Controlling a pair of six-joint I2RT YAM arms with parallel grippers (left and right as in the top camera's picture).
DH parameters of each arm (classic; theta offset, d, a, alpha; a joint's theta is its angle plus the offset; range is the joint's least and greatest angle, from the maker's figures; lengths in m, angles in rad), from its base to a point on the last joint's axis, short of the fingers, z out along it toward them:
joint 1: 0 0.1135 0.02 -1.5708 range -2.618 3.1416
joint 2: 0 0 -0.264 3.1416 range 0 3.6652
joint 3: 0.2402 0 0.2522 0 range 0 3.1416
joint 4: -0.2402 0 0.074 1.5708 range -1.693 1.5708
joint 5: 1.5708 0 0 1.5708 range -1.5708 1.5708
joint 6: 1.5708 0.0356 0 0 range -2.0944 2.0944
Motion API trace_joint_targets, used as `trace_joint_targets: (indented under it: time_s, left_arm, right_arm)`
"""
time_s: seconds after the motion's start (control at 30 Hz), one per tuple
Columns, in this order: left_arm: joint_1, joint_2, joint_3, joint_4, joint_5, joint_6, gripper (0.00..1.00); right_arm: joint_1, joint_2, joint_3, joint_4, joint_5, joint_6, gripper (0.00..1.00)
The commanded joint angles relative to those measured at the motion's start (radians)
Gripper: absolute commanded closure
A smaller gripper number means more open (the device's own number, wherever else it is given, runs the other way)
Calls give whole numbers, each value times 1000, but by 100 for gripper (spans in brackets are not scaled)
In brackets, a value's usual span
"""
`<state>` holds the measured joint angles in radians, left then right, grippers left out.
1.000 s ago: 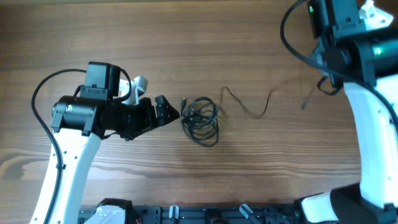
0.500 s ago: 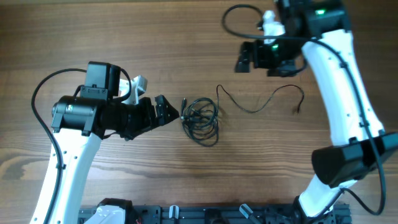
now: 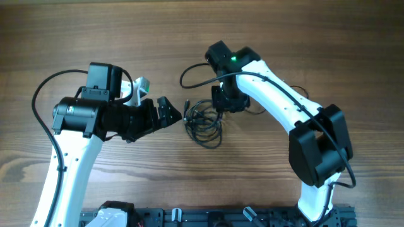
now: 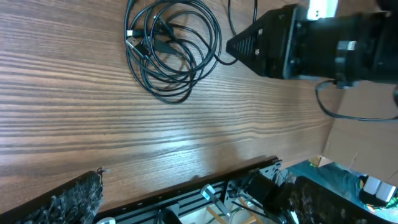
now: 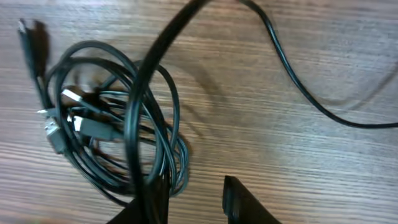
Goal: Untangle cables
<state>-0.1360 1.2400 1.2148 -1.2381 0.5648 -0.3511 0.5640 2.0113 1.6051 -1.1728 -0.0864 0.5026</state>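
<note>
Now that the right arm is back from the far corner of the counter, where it was a second ago, the right pincer (image 3: 226, 101) hangs low over the edge of the cable bundle (image 3: 203, 121), jaws spread and holding nothing. In its own wrist view the coil lies just ahead and to the left of its fingers (image 5: 245, 202). One cable (image 5: 298, 81) lies stretched out ahead and to the right of that pincer, still running from the coil. So that strand isn't dealt with yet, and the arm appears to be coming in for it. The left pincer (image 3: 169, 112) is where it was, just beside the bundle's opposite side, also spread and empty, with the coil's plugs on the side nearest it. The counter (image 3: 126, 38) is brown wood with a strong grain. Beyond its front edge the left wrist view shows a black mounting rail (image 4: 211, 193) and what looks like a cardboard box (image 4: 354, 137).
</note>
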Motion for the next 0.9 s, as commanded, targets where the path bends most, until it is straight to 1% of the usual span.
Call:
trace_joint_targets:
  time_s: [0.0, 0.07, 0.1, 0.17, 0.27, 0.4, 0.47, 0.5, 0.53, 0.73, 0.8, 0.83, 0.87]
  left_arm:
    - [-5, 6, -7, 7, -10, -5, 0]
    - [-5, 6, -7, 11, -10, -5, 0]
    - [-5, 6, -7, 12, -10, -5, 0]
    - [-5, 6, -7, 12, -10, -5, 0]
    - [-5, 6, -7, 12, -22, -5, 0]
    - [-5, 6, -7, 12, -35, -6, 0]
    - [-5, 6, -7, 13, -36, -5, 0]
    - [-5, 6, -7, 15, -36, -5, 0]
    - [-5, 6, -7, 16, -35, -6, 0]
    - [-5, 6, -7, 14, -35, -6, 0]
    - [-5, 6, -7, 15, -35, -5, 0]
    - [-5, 6, -7, 16, -35, -6, 0]
    - [-5, 6, -7, 16, -35, -6, 0]
  right_arm:
    - [-2, 5, -12, 11, -7, 2, 96]
    - [-2, 5, 8, 10, -7, 16, 96]
    - [-2, 4, 44, -7, -9, 23, 96]
    - [-2, -15, 169, -82, -19, 13, 96]
    - [-2, -82, 431, -232, -67, 5, 96]
    - [-2, -189, 711, -264, -175, 10, 96]
    - [-2, -249, 758, -233, -200, 96, 96]
    - [-2, -286, 759, -195, -215, 145, 96]
    - [-2, -320, 759, -151, -224, 162, 96]
    - [-2, -441, 759, 140, -225, 163, 96]
    - [-2, -444, 758, 163, -203, 155, 95]
    - [-2, -438, 756, 153, -167, 155, 96]
    - [-2, -421, 755, 104, -86, 160, 96]
